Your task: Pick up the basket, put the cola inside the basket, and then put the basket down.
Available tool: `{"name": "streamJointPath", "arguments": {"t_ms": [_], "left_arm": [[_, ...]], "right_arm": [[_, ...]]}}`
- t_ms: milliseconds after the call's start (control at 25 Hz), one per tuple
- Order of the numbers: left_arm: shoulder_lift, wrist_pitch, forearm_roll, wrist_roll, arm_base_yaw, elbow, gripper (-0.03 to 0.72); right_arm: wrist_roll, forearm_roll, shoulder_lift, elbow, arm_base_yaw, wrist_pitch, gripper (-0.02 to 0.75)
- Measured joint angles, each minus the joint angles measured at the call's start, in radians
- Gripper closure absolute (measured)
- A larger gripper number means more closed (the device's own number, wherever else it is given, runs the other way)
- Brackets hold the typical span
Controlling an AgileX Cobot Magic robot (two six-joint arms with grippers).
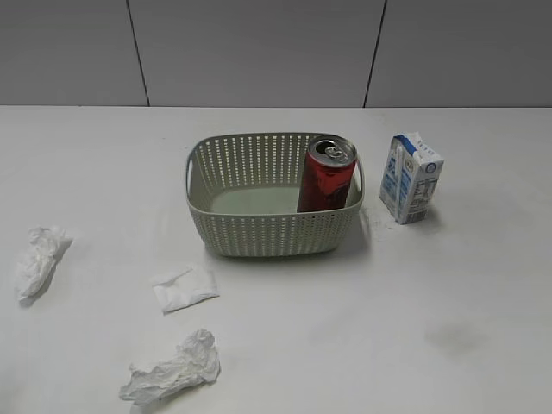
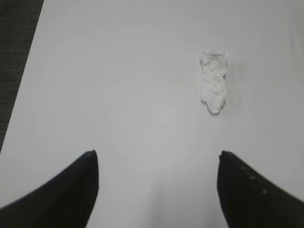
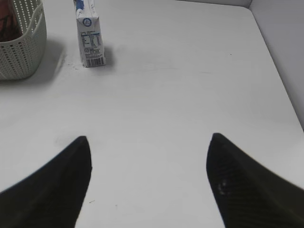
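We see the basket [image 1: 259, 228] in a pale sage-green colour, its sides covered with a regular pattern of small holes like weaving, and inside it the cola [image 1: 326, 178] is red with dark lettering and a silver top. The small carton [image 1: 410, 178] is white with blue parts and fine dark print, and in the right wrist view a barcode shows on its lower side. The table [image 1: 448, 328] is white with some faint grey smudges, the three crumpled tissues, for example this one [image 1: 172, 369], are white, the wall [image 1: 259, 52] behind is grey, and the fingers [image 3: 52, 190] of both grippers are black.
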Motion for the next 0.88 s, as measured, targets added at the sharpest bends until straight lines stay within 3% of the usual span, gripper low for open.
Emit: {"name": "streamJointPath", "arguments": {"t_ms": [320, 880], "left_arm": [[-0.281, -0.007, -0.037, 0.000, 0.000, 0.158, 0.101], [-0.575, -0.010, -0.045, 0.000, 0.000, 0.165, 0.113]], "right_arm": [[0.000, 0.000, 0.000, 0.000, 0.000, -0.001, 0.167], [0.000, 0.001, 0.000, 0.000, 0.000, -0.002, 0.167]]}}
